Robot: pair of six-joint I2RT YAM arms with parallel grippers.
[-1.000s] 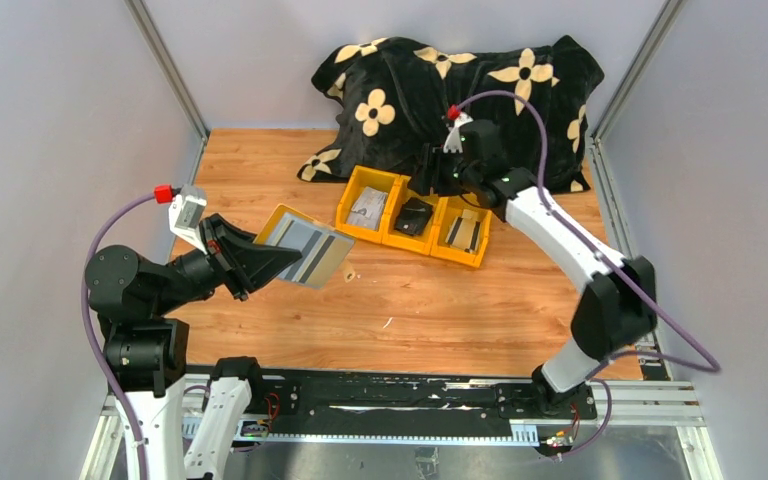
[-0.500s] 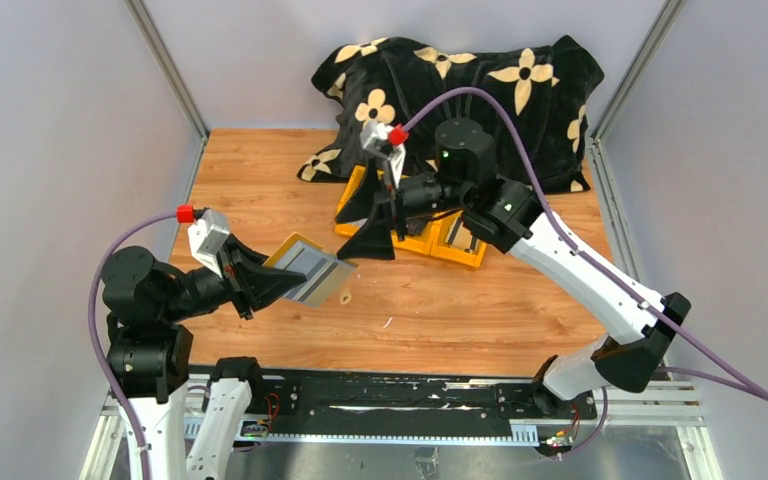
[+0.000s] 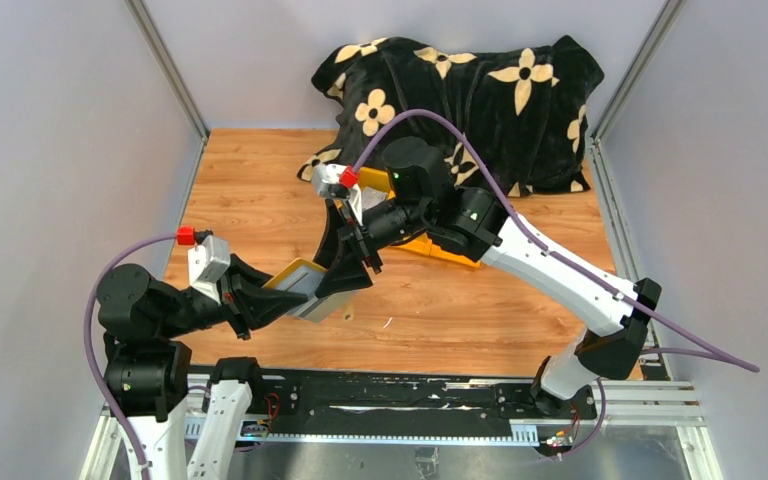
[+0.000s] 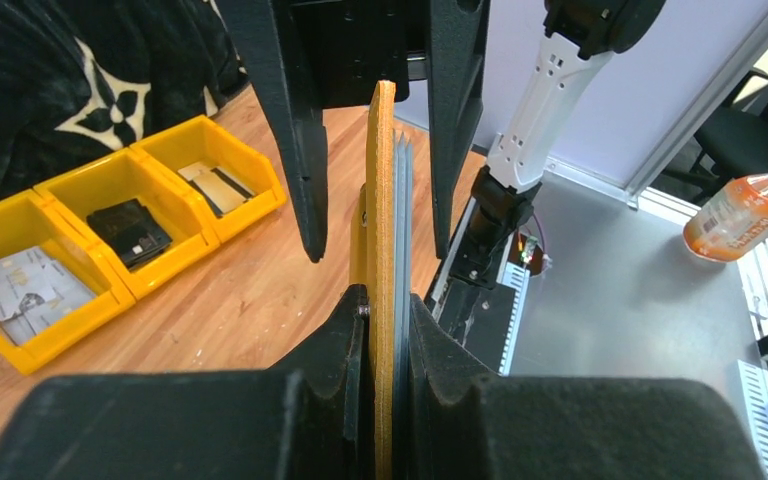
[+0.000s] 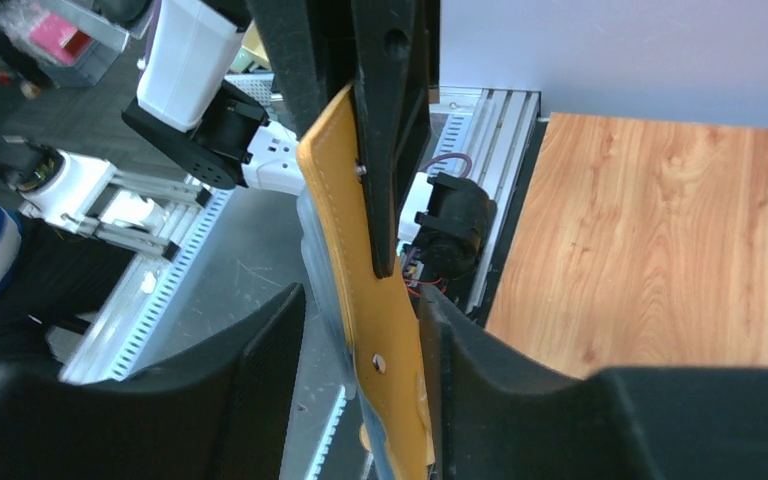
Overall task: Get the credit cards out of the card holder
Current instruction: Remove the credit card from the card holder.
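L jaws: left gripper (image 4: 388,310) clamped nearly shut on card holder (image 4: 384,200), one finger on ea. face of its lower part.
R jaws: right gripper (image 5: 362,300) part open, nothing gripped. In L wrist view we see its fingers (image 4: 300,150) straddling the holder's free end w/ a gap on ea. side. In R wrist view the yellow cover sits just beside one pad; contact or not, we can't tell.
Card holder: mustard-yellow wallet, held edge-on off the table (image 3: 460,310) btwn both arms, over the near-left part of the wood. Yellow cover on one side, grey sleeve layers (image 4: 403,230) stacked against it on the other. Small rivet (image 5: 378,355) shows on the cover.
Cards in holder: edge-on, we can't tell if the grey layers are cards or just sleeves.
Out of holder: pale grey credit cards (image 4: 30,290) lying flat in one end compartment of yellow 3-compartment bin (image 4: 80,335); striped cards (image 4: 215,185) in the other end compartment.
Mid compartment: black folded pouch (image 4: 135,230).
Bin pos: far side of table, just in front of black flower-print blanket (image 3: 480,90); R arm crosses over it in top view.
Off-table: orange drink bottle (image 4: 745,210) standing on the grey floor past the rail.
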